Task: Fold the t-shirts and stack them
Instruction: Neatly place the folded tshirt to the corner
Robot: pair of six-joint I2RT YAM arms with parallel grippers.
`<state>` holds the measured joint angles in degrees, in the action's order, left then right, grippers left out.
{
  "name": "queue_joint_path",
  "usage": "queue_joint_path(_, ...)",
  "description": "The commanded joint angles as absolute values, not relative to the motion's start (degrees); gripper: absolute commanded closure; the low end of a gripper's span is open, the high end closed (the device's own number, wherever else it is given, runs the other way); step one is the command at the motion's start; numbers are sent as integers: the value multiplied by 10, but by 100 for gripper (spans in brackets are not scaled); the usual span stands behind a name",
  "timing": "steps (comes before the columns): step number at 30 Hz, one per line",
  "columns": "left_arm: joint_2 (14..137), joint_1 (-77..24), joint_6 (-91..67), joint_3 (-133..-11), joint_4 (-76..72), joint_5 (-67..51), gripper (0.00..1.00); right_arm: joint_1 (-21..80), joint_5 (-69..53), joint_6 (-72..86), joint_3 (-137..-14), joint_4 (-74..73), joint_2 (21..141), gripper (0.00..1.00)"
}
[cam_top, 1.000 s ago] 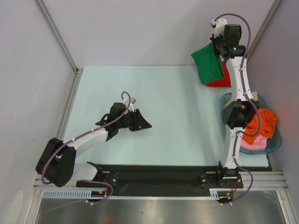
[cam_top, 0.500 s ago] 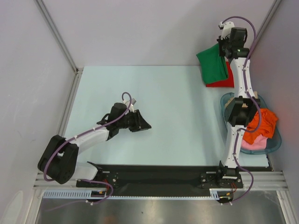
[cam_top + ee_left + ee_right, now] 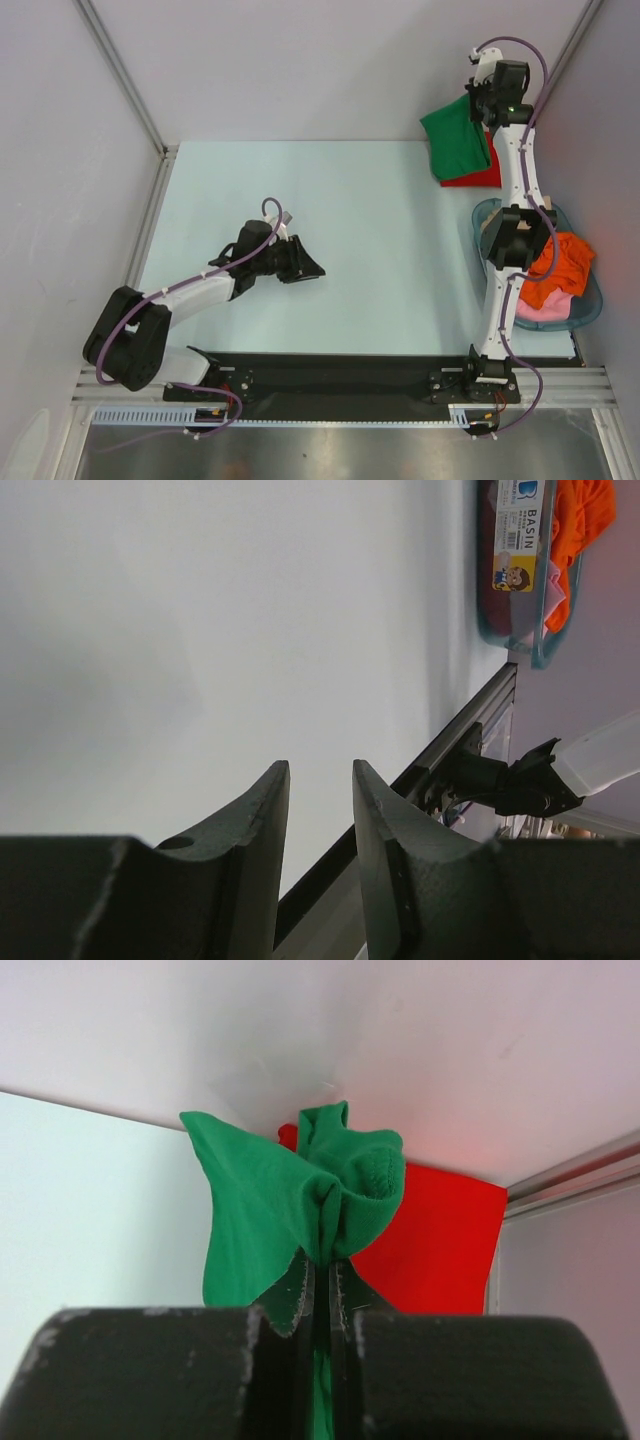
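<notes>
A bright green t-shirt (image 3: 255, 1210), bunched and creased, is clamped in the right pincer (image 3: 322, 1272) above a flat red t-shirt (image 3: 440, 1235). The left pincer (image 3: 320, 780) is held slightly apart.

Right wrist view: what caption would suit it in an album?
Right gripper pinching a bunched green t-shirt, with the red t-shirt lying flat behind it near the wall.

Bright, even light; faint shadows; softly blurred right fingers (image 3: 288, 1305).
</notes>
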<state>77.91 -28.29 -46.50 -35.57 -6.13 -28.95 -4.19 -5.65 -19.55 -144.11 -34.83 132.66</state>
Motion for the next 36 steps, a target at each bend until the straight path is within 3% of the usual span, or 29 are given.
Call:
queue_joint_path(1,774,-277,-466,-359,-80,-302,63,-54,-65,-200,-1465,-305,1330,100)
queue_joint_path(24,855,-276,-464,-389,-91,-306,64,-94,-58,-214,-1488,-215,1440,100)
queue_joint_path(31,887,-275,-465,-402,-95,-306,65,-105,-58,-248,-1470,-129,1479,100)
queue_joint_path(36,903,-275,-468,-399,-101,-308,66,-112,-12,-287,-1471,-77,1509,81)
